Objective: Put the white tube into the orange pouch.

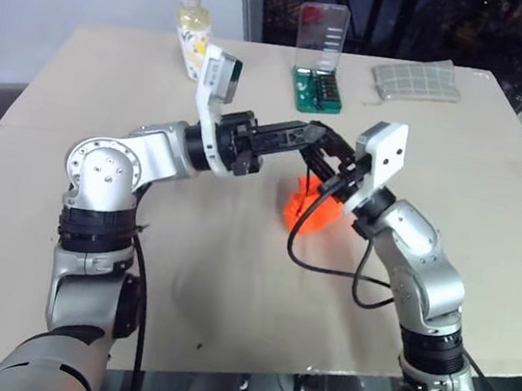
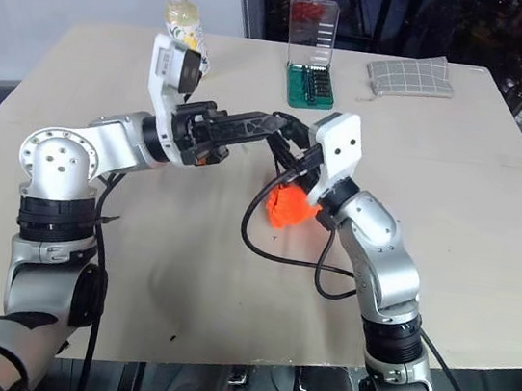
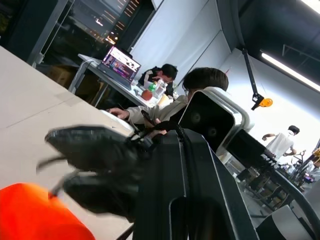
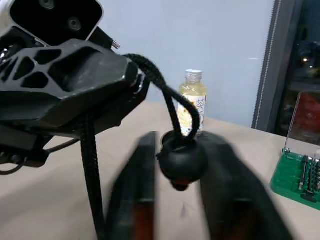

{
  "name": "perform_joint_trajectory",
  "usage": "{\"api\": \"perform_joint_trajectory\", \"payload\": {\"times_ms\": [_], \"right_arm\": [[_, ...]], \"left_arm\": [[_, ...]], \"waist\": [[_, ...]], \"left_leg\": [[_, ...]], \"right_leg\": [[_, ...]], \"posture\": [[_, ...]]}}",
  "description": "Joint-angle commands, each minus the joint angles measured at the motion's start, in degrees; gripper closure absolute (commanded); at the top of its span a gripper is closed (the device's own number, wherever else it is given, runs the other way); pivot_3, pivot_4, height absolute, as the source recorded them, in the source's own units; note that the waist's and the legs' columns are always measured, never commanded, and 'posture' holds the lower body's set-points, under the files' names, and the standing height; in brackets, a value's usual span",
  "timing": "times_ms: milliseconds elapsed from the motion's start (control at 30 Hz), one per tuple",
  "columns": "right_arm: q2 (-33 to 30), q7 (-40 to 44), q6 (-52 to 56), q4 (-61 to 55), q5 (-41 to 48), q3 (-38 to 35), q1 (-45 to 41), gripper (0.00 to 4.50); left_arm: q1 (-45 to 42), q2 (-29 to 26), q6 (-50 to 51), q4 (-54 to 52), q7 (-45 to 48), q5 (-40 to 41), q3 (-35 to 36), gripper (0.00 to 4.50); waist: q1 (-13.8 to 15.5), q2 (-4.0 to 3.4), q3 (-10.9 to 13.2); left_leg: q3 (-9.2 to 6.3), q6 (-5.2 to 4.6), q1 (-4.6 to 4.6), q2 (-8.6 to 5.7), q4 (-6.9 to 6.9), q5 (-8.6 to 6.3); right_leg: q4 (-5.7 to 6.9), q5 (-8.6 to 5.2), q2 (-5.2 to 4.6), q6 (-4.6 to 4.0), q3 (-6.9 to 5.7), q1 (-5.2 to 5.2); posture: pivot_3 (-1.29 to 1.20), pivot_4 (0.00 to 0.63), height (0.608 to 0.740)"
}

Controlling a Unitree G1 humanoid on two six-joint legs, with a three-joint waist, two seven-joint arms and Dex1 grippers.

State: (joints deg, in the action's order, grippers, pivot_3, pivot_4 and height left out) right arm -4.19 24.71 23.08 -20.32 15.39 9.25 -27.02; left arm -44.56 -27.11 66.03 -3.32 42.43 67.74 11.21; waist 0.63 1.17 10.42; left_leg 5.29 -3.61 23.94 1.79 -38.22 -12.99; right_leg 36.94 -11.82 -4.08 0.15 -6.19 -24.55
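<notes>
The orange pouch (image 1: 306,210) rests bunched on the table's middle, and its thin black cord (image 4: 172,107) rises from it. My left gripper (image 1: 332,140) reaches in from the left above the pouch and is shut on the cord's upper end. My right gripper (image 1: 335,175) comes up from the right, just below the left one. Its two fingers (image 4: 142,190) press on either side of the round black cord stopper (image 4: 182,160). The pouch also shows as an orange mass (image 3: 35,215) in the left wrist view. The white tube is out of view.
At the table's far side stand a bottle of yellowish liquid (image 1: 192,30), a green bit set with a clear lid (image 1: 315,85) and a grey checked pouch (image 1: 415,81). A black cable (image 1: 329,263) loops on the table by my right arm. People sit beyond the table (image 3: 165,75).
</notes>
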Motion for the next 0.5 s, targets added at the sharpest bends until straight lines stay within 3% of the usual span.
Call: {"api": "perform_joint_trajectory", "payload": {"times_ms": [33, 500], "right_arm": [[0.23, -0.83, -1.81, -0.59, -0.55, 0.22, -0.31, 4.29], [-9.07, 1.17, 3.45, -6.53, 0.52, -2.62, 0.18, 4.29]], "left_arm": [[-1.66, -0.50, -0.18, -1.93, -0.26, 2.30, 1.85, 4.50], [-1.43, 0.88, -0.61, -0.11, -4.13, 5.78, 3.70, 4.50]], "waist": [[0.01, 0.00, 0.00], [0.03, 0.00, 0.00]], "left_leg": [[0.00, 0.00, 0.00, 0.00, 0.00, 0.00], [-0.01, 0.00, 0.00, 0.00, 0.01, 0.00]], "right_leg": [[0.00, 0.00, 0.00, 0.00, 0.00, 0.00], [0.00, -0.03, -0.03, 0.04, 0.01, 0.00]], "posture": [[0.00, 0.150, 0.740], [0.00, 0.150, 0.740]]}}
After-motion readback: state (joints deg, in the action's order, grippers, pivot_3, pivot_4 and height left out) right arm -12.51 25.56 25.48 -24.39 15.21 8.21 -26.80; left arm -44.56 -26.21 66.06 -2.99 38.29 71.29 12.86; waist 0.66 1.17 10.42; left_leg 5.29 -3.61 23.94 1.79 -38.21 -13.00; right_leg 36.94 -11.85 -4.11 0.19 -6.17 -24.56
